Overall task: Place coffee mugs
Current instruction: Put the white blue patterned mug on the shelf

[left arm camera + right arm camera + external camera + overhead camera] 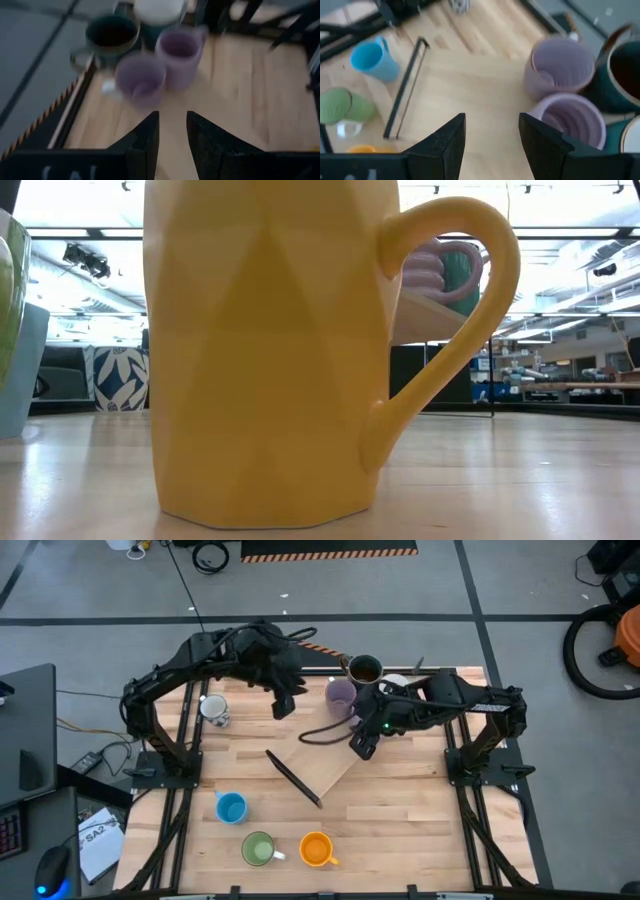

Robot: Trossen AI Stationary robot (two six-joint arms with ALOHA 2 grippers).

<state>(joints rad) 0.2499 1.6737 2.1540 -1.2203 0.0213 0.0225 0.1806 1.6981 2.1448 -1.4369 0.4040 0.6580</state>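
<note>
Two lilac mugs point(562, 65) point(572, 117), a dark mug with a brown inside point(364, 670) and a white mug point(159, 10) stand bunched at the table's far edge. Another white mug point(213, 708) stands at the far left. Blue point(231, 807), green point(258, 848) and orange point(316, 848) mugs stand near the front edge. My left gripper point(283, 705) hangs open, left of the lilac mugs. My right gripper point(362, 747) hangs open just in front of them. Neither has anything between its fingers.
A light wooden board point(335, 755) lies askew at the table's middle, with a thin black bar point(293, 778) along its near left edge. A dark cable point(318, 732) loops across it. The black frame posts point(165, 755) point(470, 755) stand on both sides.
</note>
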